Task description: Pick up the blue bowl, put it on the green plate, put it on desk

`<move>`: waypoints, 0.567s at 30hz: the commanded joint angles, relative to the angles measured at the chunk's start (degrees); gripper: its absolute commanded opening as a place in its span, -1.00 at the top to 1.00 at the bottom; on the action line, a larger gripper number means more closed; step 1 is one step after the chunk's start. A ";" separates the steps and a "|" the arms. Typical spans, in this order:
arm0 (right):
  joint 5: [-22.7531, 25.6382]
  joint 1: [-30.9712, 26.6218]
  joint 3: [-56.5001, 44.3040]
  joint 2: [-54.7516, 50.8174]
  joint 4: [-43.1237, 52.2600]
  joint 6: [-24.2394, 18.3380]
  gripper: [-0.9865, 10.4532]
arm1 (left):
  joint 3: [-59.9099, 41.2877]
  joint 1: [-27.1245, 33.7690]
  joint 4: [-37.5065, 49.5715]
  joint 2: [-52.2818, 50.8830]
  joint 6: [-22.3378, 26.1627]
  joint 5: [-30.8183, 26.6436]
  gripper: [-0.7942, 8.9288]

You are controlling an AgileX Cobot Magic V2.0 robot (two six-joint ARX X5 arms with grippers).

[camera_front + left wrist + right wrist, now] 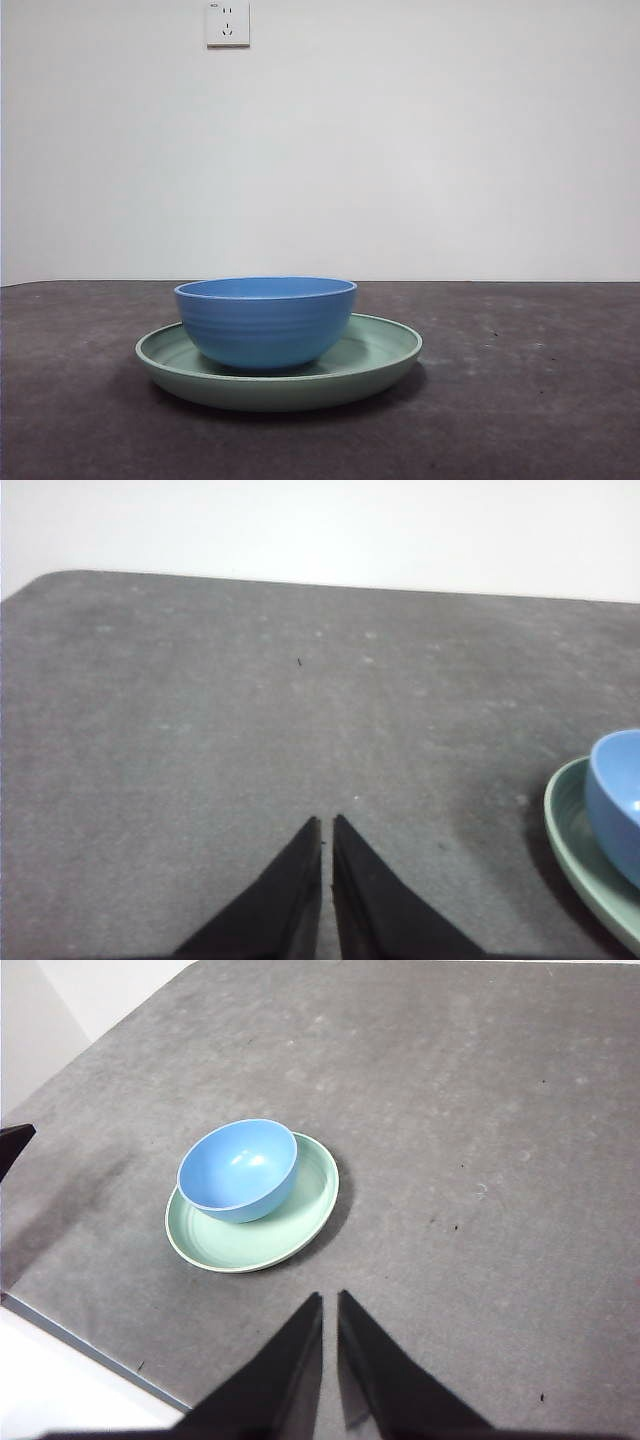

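The blue bowl stands upright inside the green plate, toward the plate's left side in the front view. The plate rests flat on the dark desk. Bowl and plate also show in the right wrist view, a short way ahead of my right gripper, which is shut and empty above the desk. My left gripper is shut and empty over bare desk; the bowl and plate show at that view's edge, well off to the side. Neither arm shows in the front view.
A white wall with a power socket stands behind the desk. The desk's near edge shows in the right wrist view. A black tip of the other arm shows at that view's side edge.
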 commanded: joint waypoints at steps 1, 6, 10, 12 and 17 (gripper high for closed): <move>-0.02 0.26 0.76 0.22 0.61 -0.63 0.79 | -1.20 0.02 -0.46 -0.13 0.66 -1.09 0.80; -0.02 0.26 0.76 0.22 0.61 -0.63 0.79 | -1.20 0.02 -0.66 -0.13 0.68 -2.84 0.80; -0.02 0.26 0.76 0.22 0.61 -0.63 0.79 | -1.20 0.02 -0.63 -0.13 1.01 -4.33 0.80; -0.02 0.26 0.76 0.22 0.61 -0.63 0.79 | -1.20 0.02 -0.63 -0.13 1.99 -4.33 0.80; -0.02 0.26 0.76 0.22 0.61 -0.63 0.79 | -1.20 0.02 -0.48 -0.15 1.99 -4.31 0.80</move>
